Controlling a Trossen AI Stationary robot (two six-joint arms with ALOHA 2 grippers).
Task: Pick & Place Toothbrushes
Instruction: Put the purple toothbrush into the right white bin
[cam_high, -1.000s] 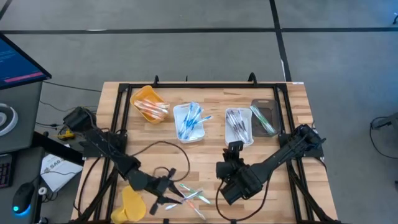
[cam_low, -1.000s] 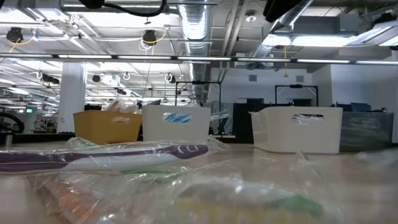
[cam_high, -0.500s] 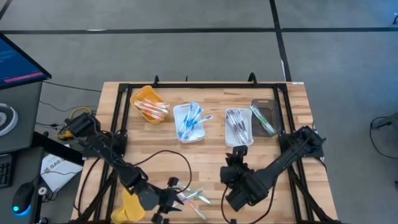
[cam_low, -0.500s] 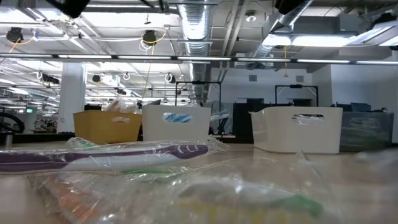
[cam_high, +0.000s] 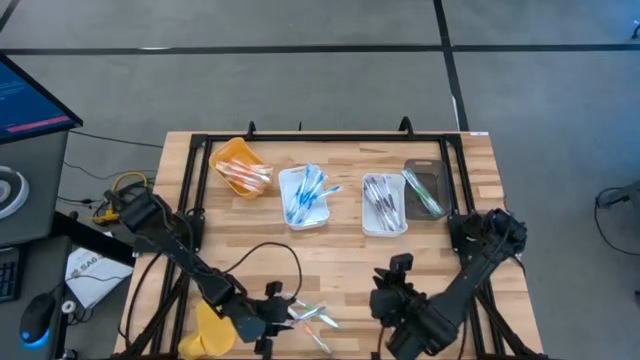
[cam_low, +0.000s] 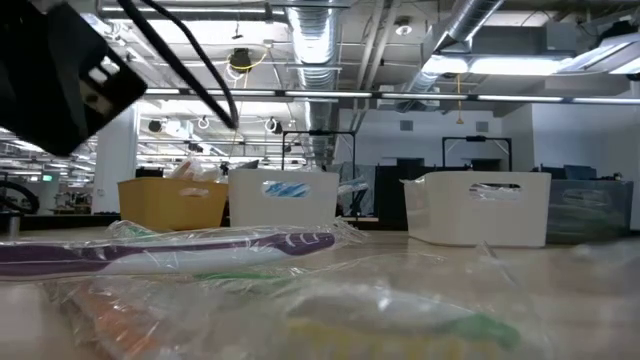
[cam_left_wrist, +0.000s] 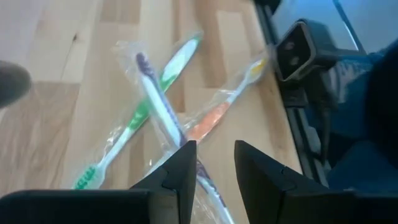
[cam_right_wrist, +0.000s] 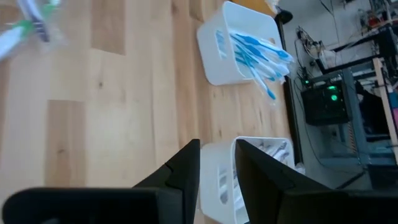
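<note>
Wooden slatted table (cam_high: 330, 250) with black frame. Left gripper (cam_high: 272, 312) low at the near edge, just left of the loose pile of plastic-wrapped toothbrushes (cam_high: 312, 318); in the left wrist view its two dark fingers (cam_left_wrist: 177, 171) stand slightly apart with a narrow gap, nothing between them, hovering over the wrapped purple toothbrush (cam_left_wrist: 163, 112), which crosses a wrapped green toothbrush (cam_left_wrist: 138, 118) and a wrapped orange toothbrush (cam_left_wrist: 214, 118). Can't tell if the fingertips touch the wrap. Right gripper (cam_high: 398, 272) near centre-right of the table, nearer than the trays, holding nothing; the right wrist view shows its fingers (cam_right_wrist: 186, 168) a little apart, empty, aimed toward the white rectangular tray of blue toothbrushes (cam_right_wrist: 239, 53) and the white rectangular tray of grey toothbrushes (cam_right_wrist: 249, 168). Far row left to right in the high view: yellow-orange tray of orange toothbrushes (cam_high: 240, 167), white tray with blue brushes (cam_high: 305, 195), white tray with grey brushes (cam_high: 383, 203), dark tray with green toothbrushes (cam_high: 424, 188). Yellow flat object (cam_high: 212, 328) at the near-left edge, just beside the left arm. Low view: wrapped toothbrushes fill the foreground, purple one (cam_low: 170, 250) lying flat, green one (cam_low: 440, 322) nearer, blurred; trays behind; part of a dark arm (cam_low: 60, 85) at upper left.
</note>
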